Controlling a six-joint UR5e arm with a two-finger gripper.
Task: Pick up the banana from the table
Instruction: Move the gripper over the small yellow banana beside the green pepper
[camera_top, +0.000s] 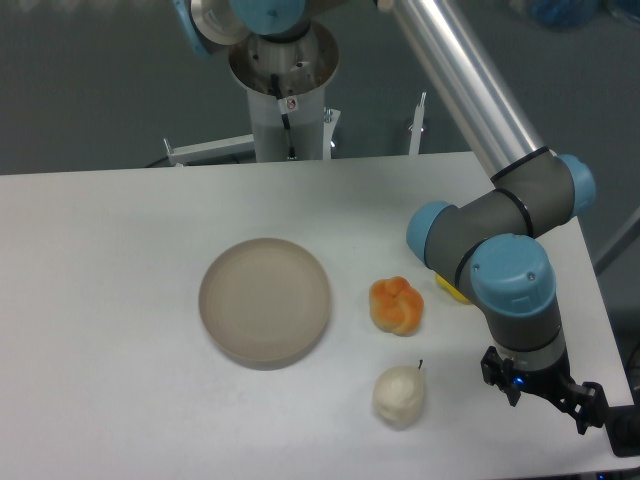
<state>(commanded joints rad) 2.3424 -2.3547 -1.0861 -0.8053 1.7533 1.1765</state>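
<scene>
Only a yellow sliver of the banana shows on the white table, right of the orange lump; the arm's grey and blue wrist covers most of it. The gripper hangs below that wrist near the table's front right corner, in front of the banana and well apart from it. I see its black base and both fingers from this angle. Its fingers stand wide open. Nothing shows in its hold.
A round beige plate lies at the table's middle. An orange knobbly lump sits to its right, and a pale cream pear with a stem lies in front of that. The arm's silver link slants overhead from the base.
</scene>
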